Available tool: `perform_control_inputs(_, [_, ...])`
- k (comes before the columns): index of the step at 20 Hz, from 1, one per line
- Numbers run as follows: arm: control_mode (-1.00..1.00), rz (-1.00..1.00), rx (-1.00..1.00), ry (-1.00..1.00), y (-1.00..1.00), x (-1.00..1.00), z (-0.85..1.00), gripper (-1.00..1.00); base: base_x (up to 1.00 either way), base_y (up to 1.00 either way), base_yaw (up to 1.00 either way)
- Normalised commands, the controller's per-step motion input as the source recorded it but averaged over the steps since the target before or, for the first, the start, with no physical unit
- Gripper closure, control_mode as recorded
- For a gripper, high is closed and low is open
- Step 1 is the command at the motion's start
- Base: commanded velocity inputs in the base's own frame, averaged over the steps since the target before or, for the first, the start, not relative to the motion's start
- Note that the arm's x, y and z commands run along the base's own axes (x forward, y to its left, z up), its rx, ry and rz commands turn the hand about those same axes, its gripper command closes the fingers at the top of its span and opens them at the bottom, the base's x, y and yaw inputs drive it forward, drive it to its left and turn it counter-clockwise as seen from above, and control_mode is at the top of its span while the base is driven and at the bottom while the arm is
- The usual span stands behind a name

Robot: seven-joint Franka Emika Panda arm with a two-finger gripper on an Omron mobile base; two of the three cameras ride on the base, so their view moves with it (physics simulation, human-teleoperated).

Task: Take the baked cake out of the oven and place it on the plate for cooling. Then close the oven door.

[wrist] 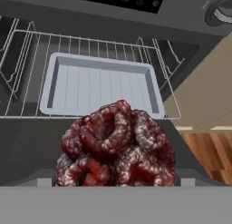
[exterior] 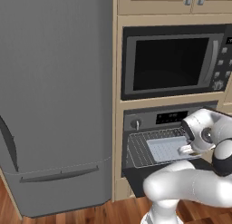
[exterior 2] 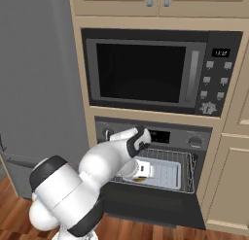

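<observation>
Kitchen oven (exterior 2: 153, 137) stands open, tray (wrist: 102, 85) on its rack; the gripper (wrist: 115, 182) clasps the cake (wrist: 115, 148). Carry it level, clear of the door (exterior 2: 146, 207).

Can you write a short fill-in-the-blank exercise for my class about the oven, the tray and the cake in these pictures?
1. The oven door hangs ____.
2. The pale grey tray rests on the oven's wire ____.
3. In the hand view the baked cake sits close to the camera, in front of the ____.
4. The microwave is mounted ____ the oven.

Missing words: open; rack; tray; above
</observation>
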Motion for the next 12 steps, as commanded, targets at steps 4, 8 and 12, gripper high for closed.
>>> perform_control_inputs(4, [-1.0, 0.0, 0.02, 0.16, -0.03, -0.43, 0.82, 1.0, 0.0, 0.0, 0.0])
perform_control_inputs(8, [-1.0, 0.0, 0.08, 0.1, 0.0, -0.37, 0.92, 1.0, 0.0, 0.0, 0.0])
perform_control_inputs(12, [-1.0, 0.0, 0.08, 0.05, -0.1, -0.41, 0.98, 1.0, 0.0, 0.0, 0.0])
